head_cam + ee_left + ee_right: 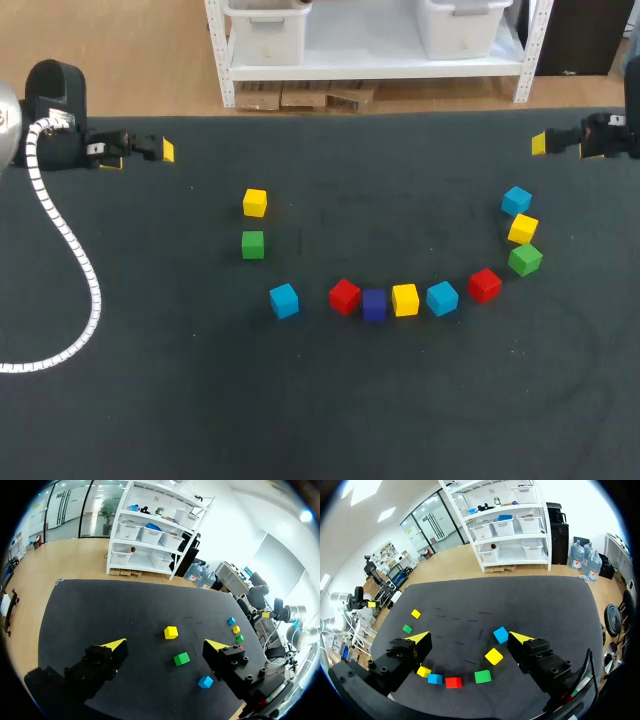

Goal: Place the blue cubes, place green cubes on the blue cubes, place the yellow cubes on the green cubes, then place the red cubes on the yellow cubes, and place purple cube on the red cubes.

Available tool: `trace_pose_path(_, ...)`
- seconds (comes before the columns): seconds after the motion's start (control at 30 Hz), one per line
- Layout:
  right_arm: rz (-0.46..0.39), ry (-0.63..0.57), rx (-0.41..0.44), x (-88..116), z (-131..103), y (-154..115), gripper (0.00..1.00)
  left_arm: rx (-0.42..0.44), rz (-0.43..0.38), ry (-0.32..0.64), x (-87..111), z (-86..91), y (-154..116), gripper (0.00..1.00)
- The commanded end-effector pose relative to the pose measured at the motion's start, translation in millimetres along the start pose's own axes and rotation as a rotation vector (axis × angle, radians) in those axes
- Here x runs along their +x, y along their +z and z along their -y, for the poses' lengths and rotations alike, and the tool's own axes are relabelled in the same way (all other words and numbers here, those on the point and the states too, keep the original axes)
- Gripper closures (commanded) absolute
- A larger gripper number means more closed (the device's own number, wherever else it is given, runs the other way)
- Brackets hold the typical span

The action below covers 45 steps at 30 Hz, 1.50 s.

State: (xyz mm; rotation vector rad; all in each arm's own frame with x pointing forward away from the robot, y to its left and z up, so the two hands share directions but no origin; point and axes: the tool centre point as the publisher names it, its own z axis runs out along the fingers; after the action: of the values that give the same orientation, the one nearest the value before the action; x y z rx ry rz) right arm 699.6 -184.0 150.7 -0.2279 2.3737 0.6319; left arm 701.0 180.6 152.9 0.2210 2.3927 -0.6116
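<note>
Loose cubes lie in a curve on the dark table. At the left are a yellow cube, a green cube and a blue cube. Along the middle run a red cube, the purple cube, a yellow one, a blue one and a red one. At the right sit green, yellow and blue cubes. My left gripper is open at the far left, holding nothing. My right gripper is open at the far right, also holding nothing.
A white ribbed cable from my left arm loops over the table's left side. No cube rests on another. The table's back edge runs just behind both grippers.
</note>
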Motion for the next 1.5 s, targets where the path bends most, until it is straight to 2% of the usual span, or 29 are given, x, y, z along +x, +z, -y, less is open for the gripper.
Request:
trace_pose_path(0.03,0.000,-0.001,-0.001,0.2,0.5,0.2,0.00,0.015,0.008,0.003,1.9,-3.3,-0.7,0.00)
trace_pose_path(0.6,-0.007,0.000,0.005,0.3,0.8,0.5,0.00,0.015,0.008,0.003,1.9,-3.3,-0.7,0.00)
trace_pose_path(0.7,-0.061,-0.007,0.057,2.3,-0.5,4.7,0.00,0.015,0.008,0.003,1.9,-3.3,-0.7,0.00)
trace_pose_path(0.87,-0.264,-0.144,0.180,6.3,-11.8,20.7,0.00,0.015,0.008,0.003,1.9,-3.3,-0.7,0.00)
trace_pose_path(1.2,-0.521,-0.293,0.203,-5.8,5.5,58.5,0.00,0.015,0.008,0.003,1.9,-3.3,-0.7,0.00)
trace_pose_path(1.4,-0.592,-0.351,0.185,-10.2,26.5,84.7,0.00,0.015,0.008,0.003,1.9,-3.3,-0.7,0.00)
trace_pose_path(1.5,-0.602,-0.388,0.140,-8.3,34.9,92.7,0.00,0.015,0.008,0.003,1.9,-3.3,-0.7,0.00)
